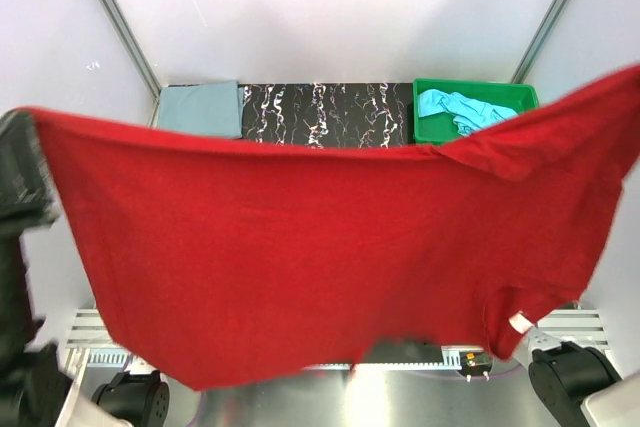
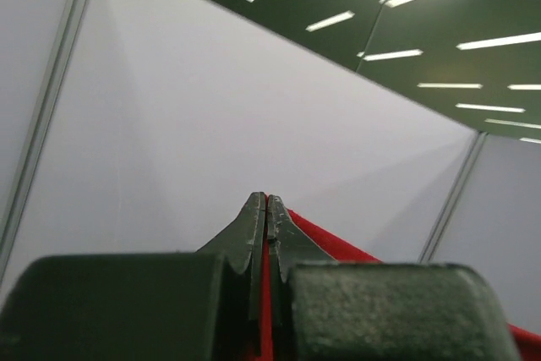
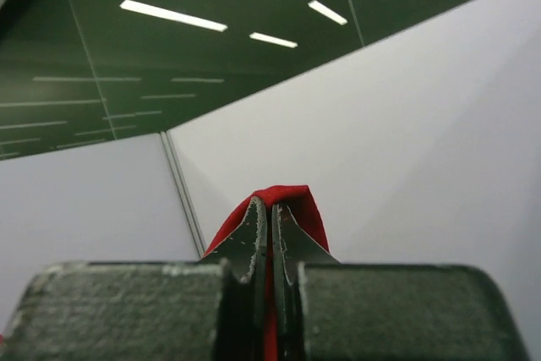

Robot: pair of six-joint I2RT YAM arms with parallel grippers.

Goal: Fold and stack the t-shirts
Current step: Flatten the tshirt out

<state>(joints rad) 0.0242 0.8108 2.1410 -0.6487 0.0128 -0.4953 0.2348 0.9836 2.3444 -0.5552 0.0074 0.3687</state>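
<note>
The deep red t-shirt hangs spread wide in the air, close to the top camera, and hides most of the table. My left gripper is shut on its left corner; red cloth shows between the pinched fingers. My right gripper is shut on the shirt's right edge, a red fold poking over the fingertips. Both wrist cameras point up at walls and ceiling. A folded grey-blue t-shirt lies at the back left of the table. A light turquoise t-shirt lies crumpled in the green tray.
The black marbled table top shows only as a strip at the back, between the folded shirt and the tray. White walls with metal posts enclose the cell. The arm bases stand at the near edge.
</note>
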